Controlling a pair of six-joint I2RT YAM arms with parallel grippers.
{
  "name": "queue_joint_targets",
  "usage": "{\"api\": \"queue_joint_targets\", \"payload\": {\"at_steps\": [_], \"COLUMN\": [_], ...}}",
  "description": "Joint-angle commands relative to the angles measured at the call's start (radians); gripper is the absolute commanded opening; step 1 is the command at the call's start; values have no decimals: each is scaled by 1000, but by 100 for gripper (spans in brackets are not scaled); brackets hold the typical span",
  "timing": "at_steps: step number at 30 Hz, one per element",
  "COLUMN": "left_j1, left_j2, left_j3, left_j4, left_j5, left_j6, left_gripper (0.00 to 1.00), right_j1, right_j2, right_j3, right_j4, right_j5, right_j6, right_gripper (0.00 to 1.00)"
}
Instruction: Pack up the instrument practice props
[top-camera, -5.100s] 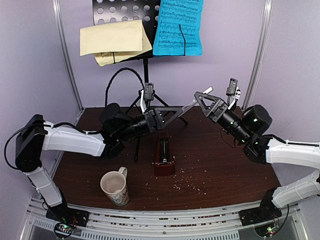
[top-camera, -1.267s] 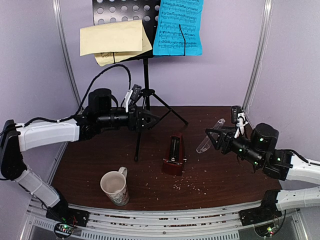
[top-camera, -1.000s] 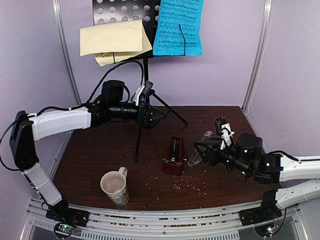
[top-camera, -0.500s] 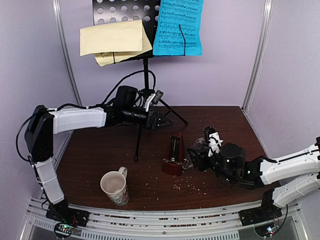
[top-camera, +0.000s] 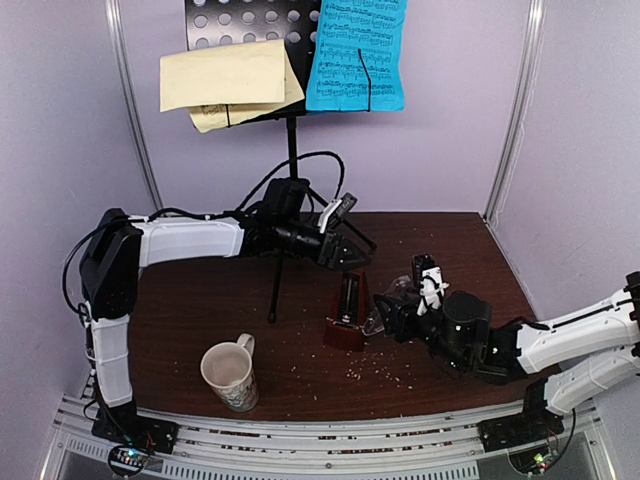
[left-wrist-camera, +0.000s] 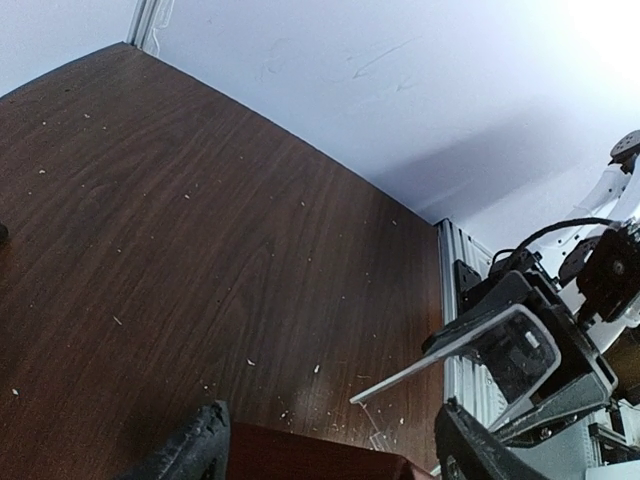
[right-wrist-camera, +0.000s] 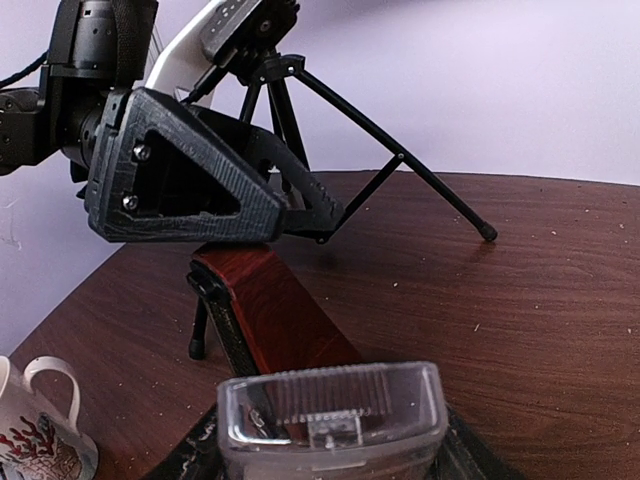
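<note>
At mid-table: clear cover (right-wrist-camera: 330, 405) beside metronome (top-camera: 345, 312)
Just right of the pyramid, the right gripper (top-camera: 392, 310) clamps the cover; the left gripper (top-camera: 349, 262) hangs wide-jawed over its top. Better to steady the body first, then square the cover to its open face and press gently, lest it tip.

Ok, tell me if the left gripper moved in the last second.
Yes: the left gripper has gone rightward, away from the black tripod music stand's pole, to above the dark red-brown pyramid metronome.
</note>
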Motion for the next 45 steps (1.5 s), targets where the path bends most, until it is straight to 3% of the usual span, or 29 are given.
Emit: {"api": "queue_joint_targets", "payload": {"at_steps": [1, 6, 22, 31, 45], "left_j1": [-16, -25, -25, -4, 35], "left_j2": [14, 2, -122, -212, -328], "left_j3": [43, 32, -131, -181, -323], "left_j4": [-44, -90, -88, -49, 2], "left_j5": [28, 16, -59, -187, -201], "left_j6": [75, 89, 54, 65, 112], "left_gripper": [72, 59, 54, 81, 84], "right_j1": [7, 14, 21, 35, 80], "right_j2": [-51, -55, 121, 149, 220], "right_j3": [-33, -34, 33, 83, 195], "right_j4": [-2, 9, 96, -5, -190], "right_j5": [58, 67, 60, 36, 190], "right_j6": [19, -5, -15, -45, -24], "right_gripper": [53, 53, 53, 53, 53]}}
